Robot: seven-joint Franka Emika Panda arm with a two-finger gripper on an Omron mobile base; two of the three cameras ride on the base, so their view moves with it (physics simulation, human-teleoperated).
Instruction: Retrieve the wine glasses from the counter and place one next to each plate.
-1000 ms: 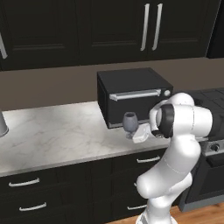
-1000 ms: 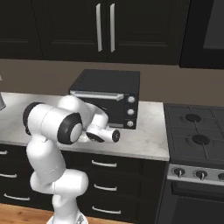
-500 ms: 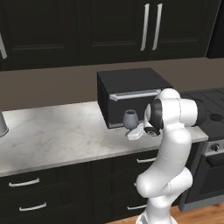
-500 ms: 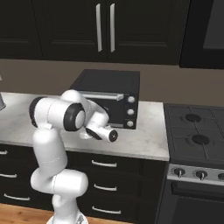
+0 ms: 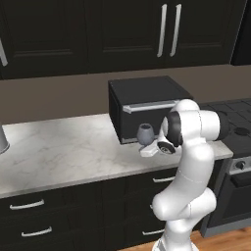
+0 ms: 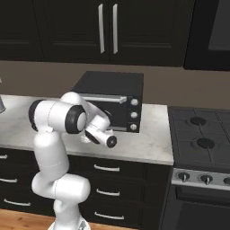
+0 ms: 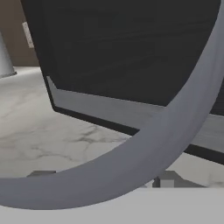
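Left base view: the glass (image 5: 145, 133) is at the counter (image 5: 63, 152), just before the black oven (image 5: 147, 105). The gripper (image 5: 149, 148) is at its foot; grip state unclear.

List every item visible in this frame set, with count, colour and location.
wine glass: one, translucent grey-blue, at the counter just before the toaster oven
counter: one, pale grey-veined marble, over black drawers
toaster oven: one, black with silver handle, on the counter by the wall
stove: one, black, right of the counter
upper cabinets: black, silver handles, above the counter
metal container: one, grey, far left of the counter
arm: one, white with dark joints
gripper: one, at the foot of the glass, grip state unclear
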